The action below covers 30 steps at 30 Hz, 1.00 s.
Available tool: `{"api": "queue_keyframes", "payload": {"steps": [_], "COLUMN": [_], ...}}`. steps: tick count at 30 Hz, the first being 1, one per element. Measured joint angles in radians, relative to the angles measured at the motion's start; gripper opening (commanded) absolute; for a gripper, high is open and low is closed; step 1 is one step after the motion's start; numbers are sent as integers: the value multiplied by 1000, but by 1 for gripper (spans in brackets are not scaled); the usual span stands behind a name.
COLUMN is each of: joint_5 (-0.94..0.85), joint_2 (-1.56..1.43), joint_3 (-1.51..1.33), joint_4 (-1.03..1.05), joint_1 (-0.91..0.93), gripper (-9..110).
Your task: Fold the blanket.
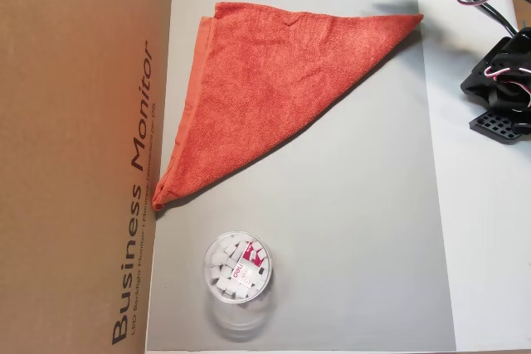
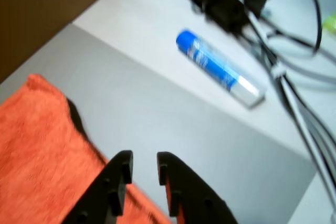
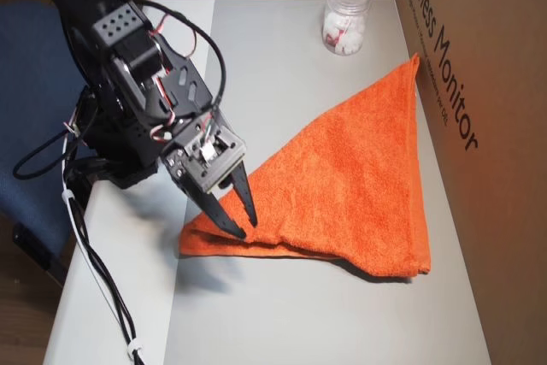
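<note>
Orange-red terry-cloth blanket [image 3: 342, 177], folded into a triangle on grey surface [image 3: 282, 49], lies w/ corner under black gripper [image 3: 244, 221], fingers slightly apart, holding nothing.

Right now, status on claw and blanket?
Claw open, empty, over one corner of the blanket. Blanket folded into a triangle on the grey mat. Plastic tub clear of it.

The black arm [image 3: 128, 66] reaches down from its base, wrist bent so the gripper [image 3: 242, 226] points downward above the nearest corner of the blanket [image 3: 342, 185]. Its two dark fingers [image 2: 118, 174] stand slightly parted with a narrow gap between them, holding nothing, apparently just clear of the cloth.
</note>
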<state>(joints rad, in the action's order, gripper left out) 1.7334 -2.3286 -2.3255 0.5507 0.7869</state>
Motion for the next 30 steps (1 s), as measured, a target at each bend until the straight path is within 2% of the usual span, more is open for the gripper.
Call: {"api": "queue_keyframes", "payload": {"steps": [9,17,21,30], "joint_5": [284,385,419,515], "joint_2": [-140,-207,-210,-210], "joint_3": [0,8,26,28], "joint_4": [423,669,738,752], "joint_1": [-3,-18,-17,-6], "gripper": [4,4,4,4]}}
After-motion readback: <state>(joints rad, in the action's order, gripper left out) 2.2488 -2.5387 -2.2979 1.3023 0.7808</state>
